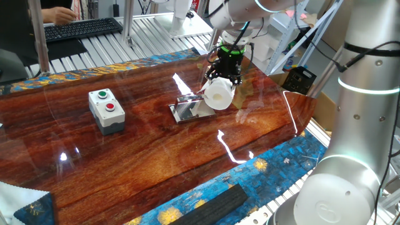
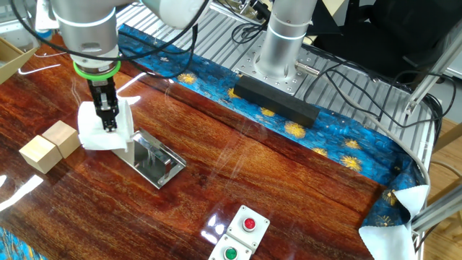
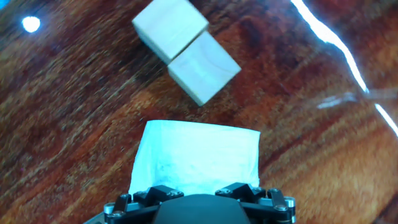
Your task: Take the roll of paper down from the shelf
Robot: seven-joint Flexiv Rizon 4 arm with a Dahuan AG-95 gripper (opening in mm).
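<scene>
The white roll of paper (image 1: pixel 219 95) lies on its side at the right end of the chrome shelf (image 1: pixel 186 111), with its round end face towards one fixed camera. My gripper (image 1: pixel 225 70) comes down on it from above and is shut on the roll. In the other fixed view the gripper (image 2: pixel 108 119) presses into the roll (image 2: pixel 95 133), which is just left of the shelf's mirror-like plate (image 2: pixel 155 162). In the hand view the roll (image 3: pixel 196 154) fills the space right under the gripper (image 3: pixel 198 188). A fingertip shows in front of the roll.
Two tan wooden blocks (image 2: pixel 50 144) sit close beside the roll and also show in the hand view (image 3: pixel 186 53). A grey button box (image 1: pixel 106 110) stands to the left on the wooden table. A black bar (image 2: pixel 274 97) lies on the blue cloth at the table edge.
</scene>
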